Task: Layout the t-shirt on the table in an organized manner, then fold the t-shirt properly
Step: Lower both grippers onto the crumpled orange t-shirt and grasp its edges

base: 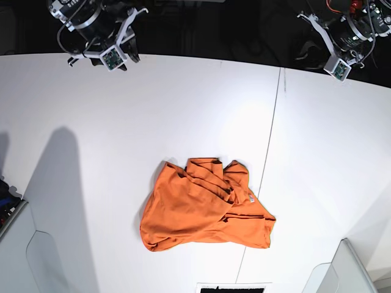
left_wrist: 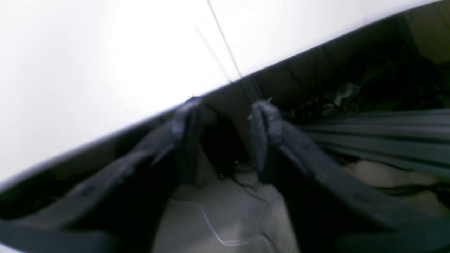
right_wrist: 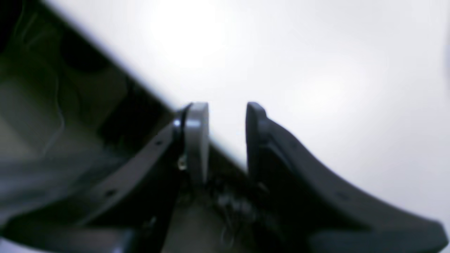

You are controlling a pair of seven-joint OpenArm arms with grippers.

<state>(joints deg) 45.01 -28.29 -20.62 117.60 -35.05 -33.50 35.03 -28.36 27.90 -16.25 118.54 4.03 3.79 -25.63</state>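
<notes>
Crumpled orange t-shirt low and centre in the base view, on the white bench, long axis running left to right, lying across the thin dark seam. Well apart from both arms at the top edge: right fingers upper left, left fingers upper right, neither clearly nearer. Both pairs parted, empty, poised over the bench edge. Soft matte cloth, bunched in folds, small pale tag near its right side; smooth, glossy bench.
</notes>
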